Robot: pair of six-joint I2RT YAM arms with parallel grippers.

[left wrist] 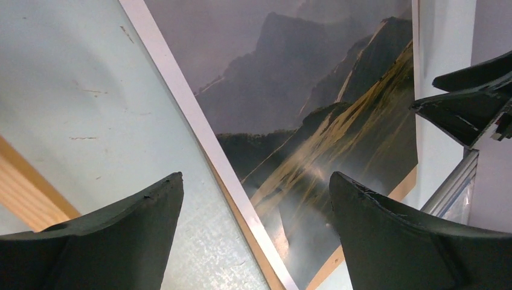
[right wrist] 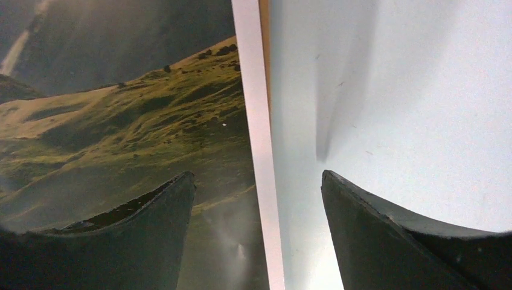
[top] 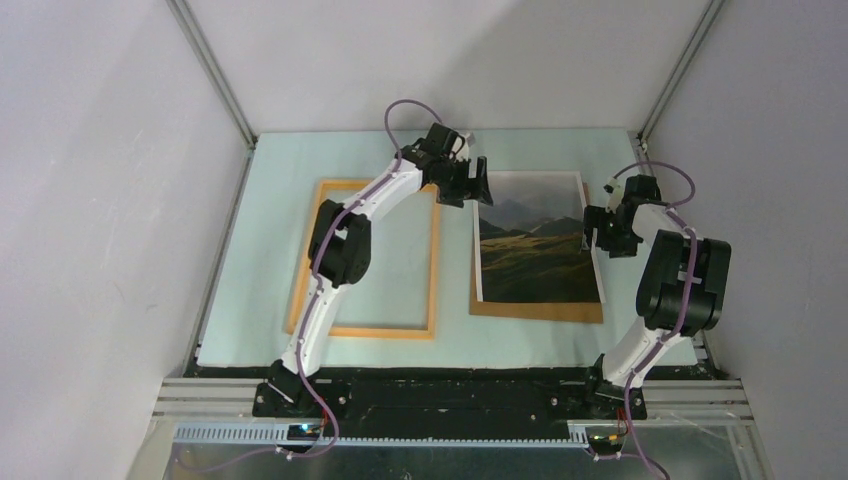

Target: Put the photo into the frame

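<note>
The photo (top: 535, 240), a dark mountain landscape with a thin white border, lies flat on a brown backing board (top: 540, 310) at the right of the mat. The orange-tan frame (top: 434, 260) lies flat to its left, with my left arm reaching across it. My left gripper (top: 483, 188) stands open over the photo's upper left edge; in the left wrist view its fingertips (left wrist: 163, 193) straddle the white border of the photo (left wrist: 314, 103). My right gripper (top: 597, 235) stands open over the right edge of the photo (right wrist: 151, 121), one finger over the print and one over the mat.
A pale green mat (top: 260, 300) covers the table, bounded by grey walls and aluminium corner posts (top: 215, 75). The right gripper's fingertips (left wrist: 471, 103) show in the left wrist view beyond the photo. A strip of frame (left wrist: 30, 193) lies at that view's lower left.
</note>
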